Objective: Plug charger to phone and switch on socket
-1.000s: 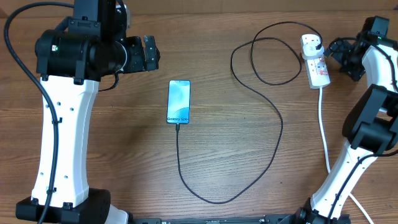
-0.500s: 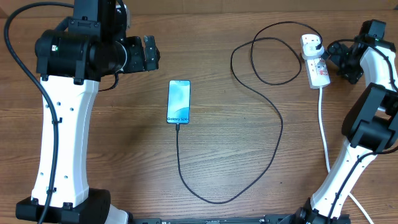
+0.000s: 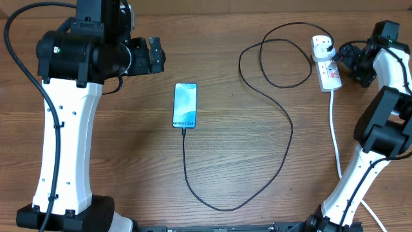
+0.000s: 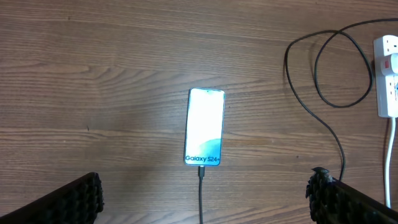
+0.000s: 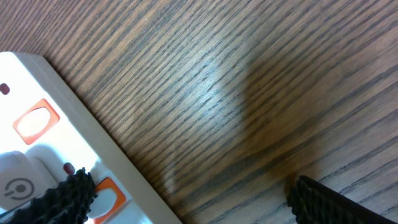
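Comparing with a second ago, we see our right fingers have come closer to the socket at 2 o'clock on the bench, so switching it on seems near. They are wide open and empty, like our left fingers at 11 o'clock from the phone, where the charger is plugged in.
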`<state>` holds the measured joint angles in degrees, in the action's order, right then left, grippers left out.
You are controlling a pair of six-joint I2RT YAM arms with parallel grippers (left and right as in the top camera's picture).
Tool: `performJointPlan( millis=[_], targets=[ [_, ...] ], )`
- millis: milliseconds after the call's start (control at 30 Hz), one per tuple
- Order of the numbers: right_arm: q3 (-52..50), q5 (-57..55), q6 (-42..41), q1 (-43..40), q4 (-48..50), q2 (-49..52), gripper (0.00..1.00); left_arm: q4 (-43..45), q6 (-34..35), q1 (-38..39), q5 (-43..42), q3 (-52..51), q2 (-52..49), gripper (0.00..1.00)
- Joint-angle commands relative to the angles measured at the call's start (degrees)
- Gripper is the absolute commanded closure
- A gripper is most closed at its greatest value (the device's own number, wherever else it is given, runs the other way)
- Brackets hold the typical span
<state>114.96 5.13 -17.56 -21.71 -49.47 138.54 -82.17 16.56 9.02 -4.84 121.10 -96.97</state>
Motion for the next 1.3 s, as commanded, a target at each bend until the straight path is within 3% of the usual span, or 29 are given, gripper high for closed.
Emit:
performJointPlan(
  millis=[0,1267],
  targets=[
    [-3.3,1.4,1.3,1.5,-1.1,2.0,0.0,0.0,-0.3,-0.1,0.6,-0.1,-0.4,0.0],
    [-6.3,5.5,4.3,7.0,-6.9,2.1,0.0,0.0,-0.3,-0.1,0.6,-0.1,-0.4,0.0]
  ],
)
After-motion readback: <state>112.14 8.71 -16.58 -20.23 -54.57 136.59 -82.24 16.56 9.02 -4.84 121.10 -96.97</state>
